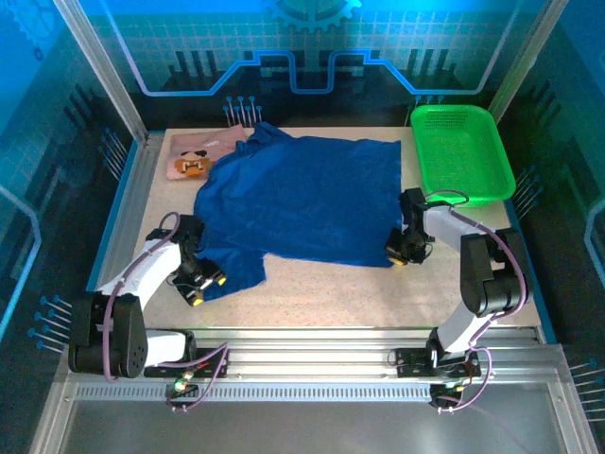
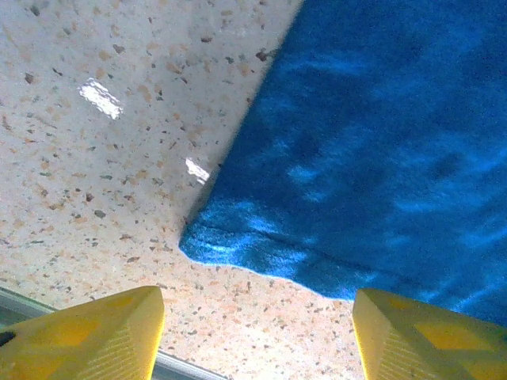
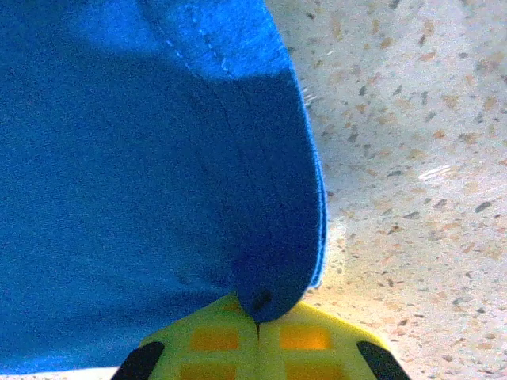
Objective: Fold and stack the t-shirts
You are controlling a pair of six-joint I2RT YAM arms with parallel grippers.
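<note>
The blue shirt (image 1: 302, 199) lies spread over the middle of the top view, mostly flat, with one loose end trailing toward the lower left. It looks like soft, light cloth that will sag and drag rather than keep a shape, so its hems and corners are the sensible places to pinch, and a lift from two corners at once should keep it from bunching.

In the right wrist view the right gripper (image 3: 257, 326) has its yellow fingers pressed together on a gathered bit of the shirt's edge at bottom centre. In the left wrist view the left gripper (image 2: 257, 336) stands wide and empty, a finger in each lower corner of the frame. A shirt corner rests just above the gap, on the speckled table (image 2: 103, 158).

The pink shirt (image 1: 194, 156) sits at upper left, partly tucked under the blue one. A green basket (image 1: 461, 151) stands at upper right.
</note>
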